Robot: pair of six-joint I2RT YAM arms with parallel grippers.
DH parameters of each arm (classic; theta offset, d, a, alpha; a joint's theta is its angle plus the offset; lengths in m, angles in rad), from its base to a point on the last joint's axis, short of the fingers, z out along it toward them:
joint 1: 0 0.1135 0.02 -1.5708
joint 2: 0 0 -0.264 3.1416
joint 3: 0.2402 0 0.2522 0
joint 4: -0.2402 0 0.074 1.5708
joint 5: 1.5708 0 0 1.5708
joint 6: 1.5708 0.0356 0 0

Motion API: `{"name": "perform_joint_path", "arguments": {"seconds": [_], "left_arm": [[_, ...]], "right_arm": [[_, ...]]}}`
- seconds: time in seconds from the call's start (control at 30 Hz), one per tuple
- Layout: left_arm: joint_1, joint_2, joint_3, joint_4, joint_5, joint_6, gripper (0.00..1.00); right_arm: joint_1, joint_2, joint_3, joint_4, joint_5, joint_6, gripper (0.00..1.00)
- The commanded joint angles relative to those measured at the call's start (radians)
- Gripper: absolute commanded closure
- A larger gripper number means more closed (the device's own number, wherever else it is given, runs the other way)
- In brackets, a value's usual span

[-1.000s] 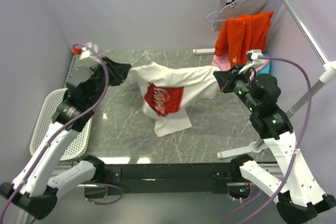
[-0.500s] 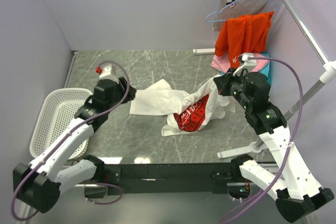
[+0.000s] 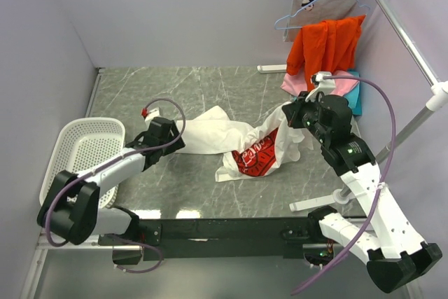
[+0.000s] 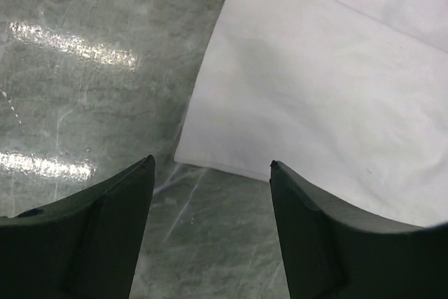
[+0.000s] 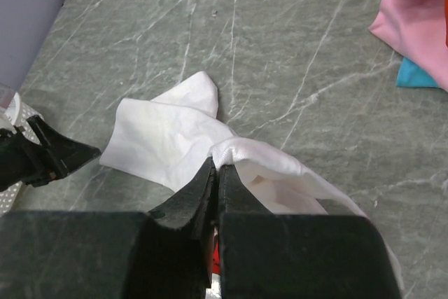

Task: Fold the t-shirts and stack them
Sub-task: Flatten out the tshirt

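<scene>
Item: white cloth t-shirt [image 3: 213, 134] [image 4: 315, 82] [image 5: 161, 138], short-sleeved, with a red square chest print [image 3: 257, 155] bearing white lettering.
Location: lay crumpled near the middle of the grey-green marble table [image 3: 182, 89]; its left part was spread flat, its right part was raised and bunched, with the print creased and facing the near edge.
Left gripper [image 3: 176, 143] [image 4: 211, 162]: sat low over the table at the shirt's left edge; its jaws were spread and held nothing, and a corner of the cloth lay just ahead of the gap.
Right gripper [image 3: 290, 115] [image 5: 215, 166]: its jaws were pressed together, pinching a fold of the white cloth t-shirt and holding that end clear of the table.
Other shirts: a plain pink t-shirt [image 3: 297, 83] [image 5: 413, 26] lay over a plain teal t-shirt [image 3: 355, 96] [image 5: 416, 75] at the far right of the table, well apart from the white one.
Hanging: an orange cloth shirt [image 3: 325, 47] hung at the far right, above that pair.
Container: a white plastic lattice basket [image 3: 77, 152] sat beside the table's left edge.
</scene>
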Motion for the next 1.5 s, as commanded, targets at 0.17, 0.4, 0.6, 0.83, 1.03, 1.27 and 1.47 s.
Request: {"name": "perform_joint_path", "arguments": {"seconds": [0.17,0.4,0.6,0.83,1.03,1.27,1.47], "left_arm": [[0.001,0.176,0.055,0.041,-0.012,-0.056,0.32],[0.001,0.227,0.043,0.077,0.021,-0.063,0.55],[0.001,0.306,0.060,0.111,0.053,-0.054,0.99],[-0.004,0.132,0.115,-0.008,0.048,0.004,0.99],[-0.002,-0.305,0.304,-0.283,-0.014,0.047,0.99],[-0.004,-0.551,0.549,-0.455,0.002,0.055,0.99],[-0.004,-0.689,0.704,-0.530,0.062,0.047,0.99]], "right_arm": [[-0.007,0.011,-0.023,0.074,0.002,-0.018,1.00],[-0.007,0.016,-0.040,0.083,0.005,-0.017,1.00],[-0.007,0.013,-0.037,0.077,0.010,-0.026,1.00],[-0.007,-0.007,0.008,0.020,0.010,-0.043,1.00],[-0.005,-0.121,0.063,-0.041,-0.016,-0.047,1.00],[-0.005,-0.251,0.175,-0.112,-0.149,-0.069,1.00],[-0.005,-0.345,0.288,-0.152,-0.172,-0.092,1.00]]}}
